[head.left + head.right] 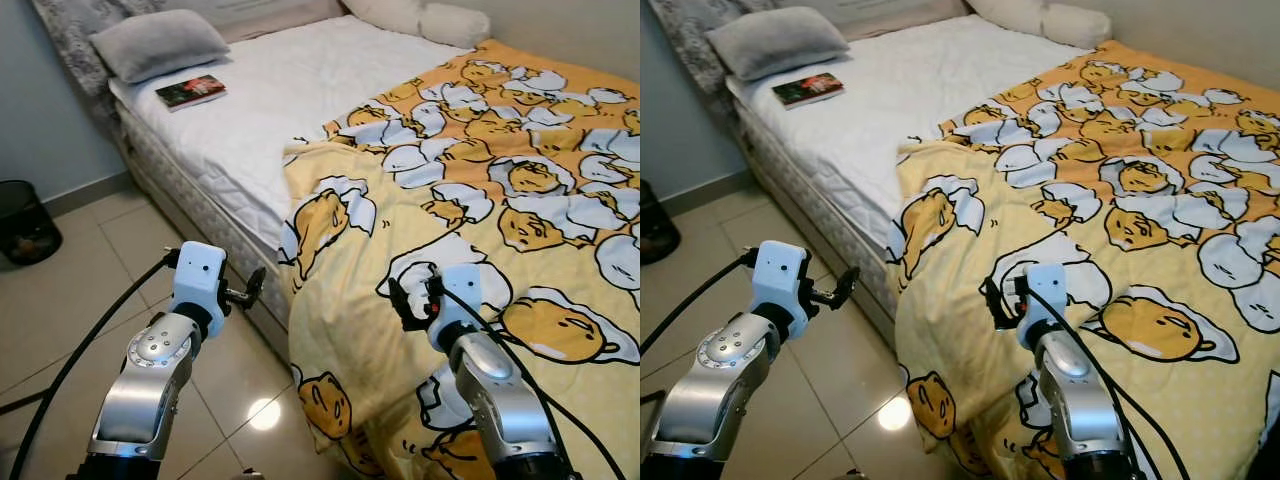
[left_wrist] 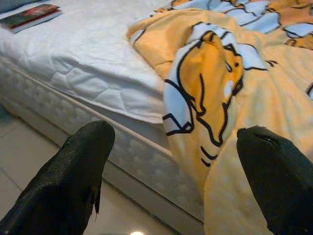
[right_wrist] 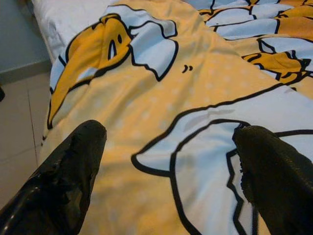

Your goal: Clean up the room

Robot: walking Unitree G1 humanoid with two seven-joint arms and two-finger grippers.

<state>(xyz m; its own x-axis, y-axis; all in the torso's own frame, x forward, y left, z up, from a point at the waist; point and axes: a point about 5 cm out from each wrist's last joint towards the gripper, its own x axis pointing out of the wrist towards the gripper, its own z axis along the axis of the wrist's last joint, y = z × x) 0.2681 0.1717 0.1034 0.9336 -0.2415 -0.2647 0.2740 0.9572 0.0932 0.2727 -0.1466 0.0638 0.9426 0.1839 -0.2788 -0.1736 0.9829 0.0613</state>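
The bed is only half made: the yellow cartoon-print blanket covers the side beyond and under the right gripper, while the white quilted mattress beyond the left gripper lies bare up to the head end. The blanket's near corner is folded back on itself just ahead of the left gripper, and its edge hangs down the bed's side toward the tiled floor, between the two grippers. The right gripper hovers just above the blanket with its black fingers spread wide and nothing between them; the cloth lies directly ahead of it, not yet pinched. The left gripper hangs over the floor just beside the mattress's edge, fingers also spread and holding nothing, with the folded corner ahead of it and slightly to its right. Far beyond the left gripper, a book lies on the bare mattress next to a grey pillow, and more pale pillows sit at the head, far ahead of the right gripper. A dark waste bin stands on the floor well off to the left gripper's left. By my reading, tidying has barely begun: the blanket needs gripping and spreading, and the book needs putting away.
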